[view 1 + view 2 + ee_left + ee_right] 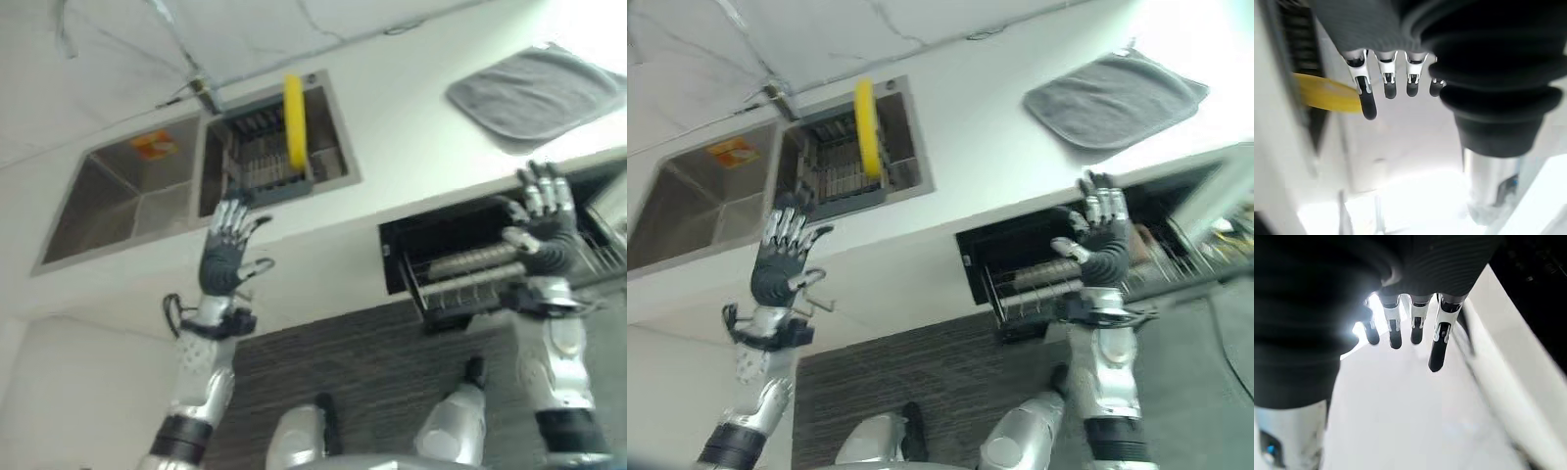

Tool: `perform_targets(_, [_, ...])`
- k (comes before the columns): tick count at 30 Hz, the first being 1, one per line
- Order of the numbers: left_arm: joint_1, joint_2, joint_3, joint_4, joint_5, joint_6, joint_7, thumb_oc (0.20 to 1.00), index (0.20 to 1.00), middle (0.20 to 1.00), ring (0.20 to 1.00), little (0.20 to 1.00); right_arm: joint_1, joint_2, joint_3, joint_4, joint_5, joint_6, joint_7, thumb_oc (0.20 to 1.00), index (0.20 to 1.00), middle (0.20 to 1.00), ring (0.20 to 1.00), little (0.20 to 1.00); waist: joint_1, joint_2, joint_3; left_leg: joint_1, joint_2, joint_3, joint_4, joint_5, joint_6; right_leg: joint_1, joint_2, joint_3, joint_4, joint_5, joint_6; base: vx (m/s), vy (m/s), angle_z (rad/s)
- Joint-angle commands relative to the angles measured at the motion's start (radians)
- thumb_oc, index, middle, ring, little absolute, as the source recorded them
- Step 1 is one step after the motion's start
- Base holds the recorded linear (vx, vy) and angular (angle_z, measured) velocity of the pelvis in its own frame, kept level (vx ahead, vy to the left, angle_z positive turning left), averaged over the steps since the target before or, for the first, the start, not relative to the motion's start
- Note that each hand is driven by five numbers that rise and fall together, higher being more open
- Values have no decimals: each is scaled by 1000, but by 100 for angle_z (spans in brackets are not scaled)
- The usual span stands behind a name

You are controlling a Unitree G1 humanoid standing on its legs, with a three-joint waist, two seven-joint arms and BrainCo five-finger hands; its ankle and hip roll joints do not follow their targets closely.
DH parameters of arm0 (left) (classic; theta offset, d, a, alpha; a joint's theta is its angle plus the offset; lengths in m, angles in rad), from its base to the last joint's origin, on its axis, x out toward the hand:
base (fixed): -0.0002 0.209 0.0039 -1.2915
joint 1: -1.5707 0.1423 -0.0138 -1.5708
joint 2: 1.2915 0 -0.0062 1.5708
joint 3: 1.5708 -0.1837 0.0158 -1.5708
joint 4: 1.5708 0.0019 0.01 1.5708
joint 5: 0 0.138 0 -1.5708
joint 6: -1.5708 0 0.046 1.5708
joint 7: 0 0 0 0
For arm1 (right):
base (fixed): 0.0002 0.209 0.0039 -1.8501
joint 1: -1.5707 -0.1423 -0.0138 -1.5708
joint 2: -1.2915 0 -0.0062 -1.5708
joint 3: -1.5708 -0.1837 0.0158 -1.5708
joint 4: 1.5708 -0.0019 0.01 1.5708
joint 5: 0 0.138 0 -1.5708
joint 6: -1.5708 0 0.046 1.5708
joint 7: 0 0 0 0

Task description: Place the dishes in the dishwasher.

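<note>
A: Surface first. What does it look like?

B: A plain white surface point(411, 137) runs across the view. A double steel sink point(127, 196) is set into it on the robot's left. The bare basin carries an orange sticker point(155, 145). The other basin holds a dark dish rack point(265, 162).

A: Any dishes?

B: One yellow plate point(294, 119), standing upright on edge in the rack. The left wrist view shows the same plate point(1327, 93) as a yellow band past the fingertips, apart from them.

A: Rest of the surface?

B: A grey drying mat point(537, 93) lies flat toward the right, well apart from the sink. A tap point(201, 90) sits at the sink's far edge.

A: And the dishwasher?

B: The dishwasher point(441, 245) is an open dark cavity under the surface's front edge, on the right. Its wire rack point(470, 279) is pulled partway out. What lies in it I cannot make out. The floor point(372, 362) below is dark and streaked.

A: Hands?

B: The left hand point(227, 257) is raised in front of the sink, fingers straight and spread, holding nothing. The right hand point(544, 220) is raised in front of the dishwasher opening, fingers likewise extended, empty. Both wrist views show straight fingers over pale surface.
</note>
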Motion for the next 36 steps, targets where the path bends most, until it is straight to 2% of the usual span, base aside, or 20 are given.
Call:
perform_targets(1, [-52,84,37,-129,-1,-38,22,1000,1000,1000,1000,1000,-69,-102,18,-118,27,-111,16,1000,1000,1000,1000,1000,11,-4,-84,96,2,-45,-215,50,-26,162,124,1,29,-270,25,-114,67,28])
perform_targets(3, [-70,72,33,-132,-2,-29,11,1000,1000,1000,1000,1000,-65,-103,27,-136,14,-117,-1,1000,1000,1000,1000,1000,24,-26,-81,71,-41,-58,-212,46,-22,177,211,-10,26,-310,-1,-116,17,-8])
perform_targets(5, [-75,59,30,-139,10,-19,8,1000,1000,1000,1000,1000,-84,-109,33,-123,8,-122,-11,1000,1000,1000,1000,1000,46,-39,-76,38,-60,-58,-183,49,-33,215,225,-44,-58,-323,-27,-100,-36,-13])
perform_targets(6, [-75,54,27,-140,9,-16,5,1000,1000,1000,1000,1000,-98,-113,36,-112,4,-122,-18,1000,1000,1000,1000,1000,48,-40,-72,31,-66,-70,-179,54,-30,219,232,-31,-81,-316,-32,-100,-95,-35])
perform_targets(7, [-69,44,17,-126,-2,-34,-7,1000,1000,1000,1000,1000,-110,-128,41,-105,2,-113,-34,1000,1000,1000,1000,1000,45,-42,-66,27,-71,-77,-171,58,-37,244,252,-19,-152,-302,-50,-135,-74,-22])
perform_targets(8, [-62,40,17,-124,1,-41,-10,1000,1000,1000,1000,1000,-112,-127,43,-102,-2,-114,-32,1000,1000,1000,1000,1000,47,-41,-62,20,-67,-62,-168,75,-33,245,251,-36,-168,-282,-56,-96,-90,-18])
perform_targets(12, [-33,29,15,-112,8,-44,-4,1000,1000,1000,1000,1000,-81,-119,54,-106,-16,-106,-23,1000,1000,1000,1000,1000,35,-48,-72,36,-64,-46,-166,79,-42,291,255,-20,-267,-233,-55,13,-57,-4])
perform_targets(21, [-23,22,19,-105,39,-9,33,1000,1000,1000,1000,1000,-60,-119,59,-99,-5,-71,11,1000,1000,1000,1000,1000,19,-51,-91,78,-54,-43,-160,67,-58,330,263,-7,-333,-206,-58,39,-49,-8])
perform_targets(23, [-25,22,18,-105,46,-5,42,1000,1000,1000,1000,1000,-63,-123,57,-97,3,-64,21,1000,1000,1000,1000,1000,16,-57,-90,75,-58,-61,-123,44,-57,324,267,13,-328,-209,-65,-5,-68,-4])
perform_targets(24, [-22,23,20,-104,52,-10,51,1000,1000,1000,1000,1000,-65,-130,56,-98,7,-54,32,1000,1000,1000,1000,1000,16,-67,-88,68,-71,-72,-49,-4,-48,316,263,28,-319,-212,-72,0,-86,-2])
perform_targets(25, [-18,23,24,-111,53,-4,50,1000,1000,1000,1000,1000,-62,-134,52,-102,9,-51,36,1000,1000,1000,1000,1000,18,-75,-84,47,-73,-70,36,-17,-45,316,261,30,-316,-214,-80,5,-105,-1])
perform_targets(27, [-5,22,31,-119,47,5,41,1000,1000,1000,1000,1000,-49,-138,47,-101,17,-46,42,1000,1000,1000,1000,1000,26,-88,-66,-20,-64,-90,200,7,-54,326,265,35,-316,-207,-95,39,-107,-1])
perform_targets(28, [0,19,32,-119,49,8,42,1000,1000,1000,1000,1000,-48,-135,51,-95,19,-49,45,1000,1000,1000,1000,1000,30,-87,-56,-41,-61,-102,220,18,-55,330,273,42,-315,-203,-96,180,12,-9])
perform_targets(29, [19,10,44,-120,47,5,42,1000,1000,1000,1000,1000,-55,-116,64,-82,0,-47,51,1000,1000,1000,1000,1000,48,-76,-43,-45,-67,-121,100,65,-55,340,286,56,-313,-201,-87,263,144,-9])
perform_targets(32, [40,-2,47,-130,45,8,55,1000,1000,1000,1000,1000,-71,-109,96,-92,-41,-12,24,1000,1000,1000,1000,1000,74,-52,-32,-92,-7,-168,-110,242,-99,389,303,78,-326,-224,-89,262,216,-39])
perform_targets(33, [42,-4,47,-129,40,12,66,1000,1000,1000,1000,1000,-76,-111,108,-93,-51,4,18,1000,1000,1000,1000,1000,79,-54,-27,-115,19,-185,-133,270,-107,400,299,87,-324,-229,-94,246,287,-28])
perform_targets(36, [31,-5,57,-91,3,-4,71,1000,1000,1000,1000,1000,-86,-144,123,-81,-49,55,17,1000,1000,1000,1000,1000,71,-64,-25,-109,65,-208,-108,247,-102,393,261,99,-296,-246,-92,252,416,-56])
